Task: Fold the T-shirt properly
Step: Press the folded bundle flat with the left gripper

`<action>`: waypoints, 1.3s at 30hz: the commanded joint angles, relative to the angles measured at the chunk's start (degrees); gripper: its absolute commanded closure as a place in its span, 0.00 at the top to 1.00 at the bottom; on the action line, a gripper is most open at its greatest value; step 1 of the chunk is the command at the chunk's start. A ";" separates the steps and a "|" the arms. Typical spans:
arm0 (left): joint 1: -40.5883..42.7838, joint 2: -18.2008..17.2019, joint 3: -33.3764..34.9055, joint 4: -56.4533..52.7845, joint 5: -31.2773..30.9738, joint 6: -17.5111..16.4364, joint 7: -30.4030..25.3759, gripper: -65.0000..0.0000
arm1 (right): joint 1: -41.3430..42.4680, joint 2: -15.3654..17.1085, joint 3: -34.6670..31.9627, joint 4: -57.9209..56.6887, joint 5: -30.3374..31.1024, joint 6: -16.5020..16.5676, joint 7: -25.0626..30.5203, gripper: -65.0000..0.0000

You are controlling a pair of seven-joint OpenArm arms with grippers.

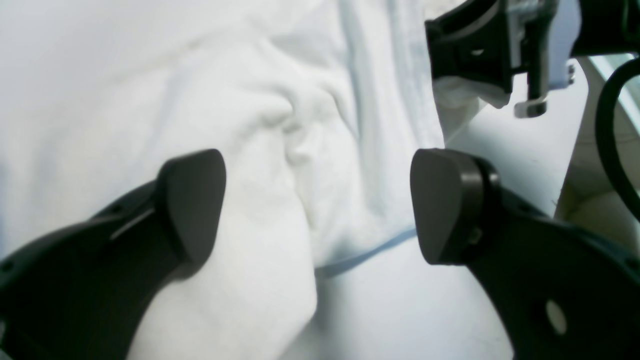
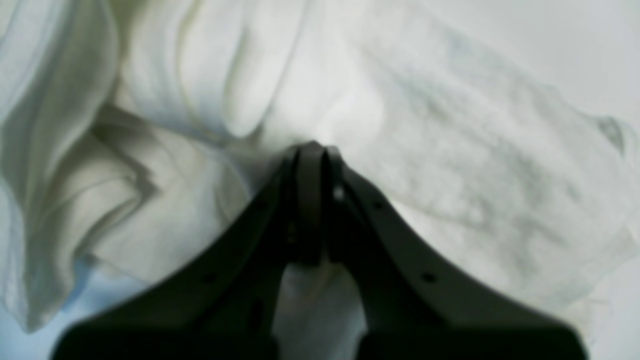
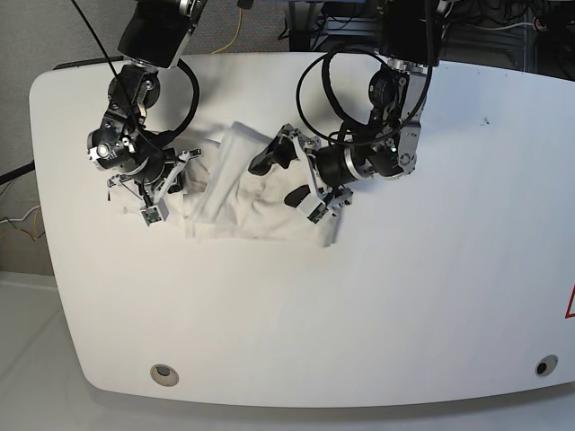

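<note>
T-shirt lying bunched at frame centre-left on tabletop; folding barely begun. Your right gripper pinching cloth; left gripper spread wide, holding nothing.

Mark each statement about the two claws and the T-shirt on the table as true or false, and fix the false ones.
1. The left claw stands wide open over the T-shirt. True.
2. The right claw is open and holds nothing. False: it is shut on a fold of the cloth.
3. The T-shirt lies flat and neatly folded. False: it is bunched and wrinkled between the two arms.
4. The T-shirt rests on a white table. True.
5. The T-shirt hangs over the table's front edge. False: it sits well inside the tabletop, toward the back.
</note>
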 commanded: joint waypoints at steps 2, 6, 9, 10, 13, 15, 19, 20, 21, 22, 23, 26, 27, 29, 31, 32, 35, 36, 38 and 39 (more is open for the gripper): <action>0.39 -0.67 0.21 -2.53 -1.50 -0.32 -4.71 0.84 | -1.53 0.04 0.06 -0.83 -4.61 0.56 -7.41 0.00; 0.66 -1.02 0.21 -4.20 -1.23 -0.32 -6.12 0.69 | -1.62 0.04 0.06 -0.83 -4.61 0.56 -7.41 0.00; 0.48 -1.02 0.30 -5.78 -1.14 -0.32 -6.20 0.32 | -1.62 0.04 0.06 -0.83 -4.61 0.56 -7.41 0.00; 0.48 -1.02 0.30 -6.22 -1.14 -0.32 -6.20 0.21 | -1.62 0.04 0.06 -0.83 -4.61 0.56 -7.41 0.00; 0.04 -1.02 0.30 -7.27 -1.06 -0.32 -6.12 0.00 | -1.62 0.04 0.06 -0.83 -4.61 0.56 -7.41 0.00; -0.40 -1.63 0.30 -7.36 -1.06 -0.32 -5.76 0.05 | -1.62 0.04 0.06 -0.83 -4.61 0.56 -7.41 0.00; -0.66 -2.42 0.30 -7.45 -1.14 -0.32 -5.76 0.03 | -1.62 0.04 0.06 -0.83 -4.61 0.56 -7.41 0.00; -0.66 -2.60 0.30 -7.45 -1.14 -0.32 -5.76 0.01 | -1.62 0.04 0.06 -0.83 -4.61 0.56 -7.41 0.00; -0.66 -2.60 0.21 -7.45 -1.14 -0.32 -5.76 0.01 | -1.62 0.04 0.06 -0.83 -4.61 0.56 -7.41 0.00; -0.66 -2.60 0.13 -7.45 -1.14 -0.32 -5.76 0.01 | -1.62 0.04 0.06 -0.83 -4.61 0.56 -7.41 0.00; -0.66 -2.69 0.04 -7.45 -1.14 -0.32 -5.76 0.02 | -1.62 0.04 0.06 -0.83 -4.61 0.56 -7.41 0.00; -0.66 -3.57 0.04 -7.45 -1.14 -0.32 -5.76 0.02 | -1.71 0.04 0.06 -0.83 -4.61 0.56 -7.41 0.00; -0.66 -3.66 0.04 -7.45 -1.14 -0.32 -5.76 0.02 | -1.71 0.04 0.06 -0.83 -4.61 0.56 -7.41 0.00; -0.66 -4.01 0.04 -7.45 -1.14 -0.32 -5.76 0.02 | -1.71 0.04 0.06 -0.83 -4.61 0.56 -7.41 0.00; -0.66 -4.18 0.04 -7.45 -1.14 -0.32 -5.76 0.02 | -1.71 0.04 0.06 -0.83 -4.61 0.56 -7.41 0.00; -0.66 -4.27 0.04 -7.45 -1.14 -0.32 -5.76 0.02 | -1.71 0.04 0.06 -0.83 -4.61 0.56 -7.41 0.00; -0.57 -4.27 -0.05 -7.45 -1.14 -0.32 -5.76 0.02 | -1.62 0.13 0.06 -0.83 -4.61 0.56 -7.41 0.00; -0.57 -4.36 -0.05 -7.45 -1.14 -0.32 -5.76 0.02 | -1.53 0.30 0.06 -0.74 -4.61 0.56 -7.41 0.00; -0.57 -4.89 -0.05 -7.45 -1.14 -0.32 -5.76 0.02 | -1.53 1.18 0.06 -0.48 -4.44 0.56 -7.41 0.00; -0.57 -5.06 -0.05 -7.45 -1.23 -0.32 -5.76 0.02 | -1.53 1.36 0.06 -0.30 -4.35 0.56 -7.41 0.00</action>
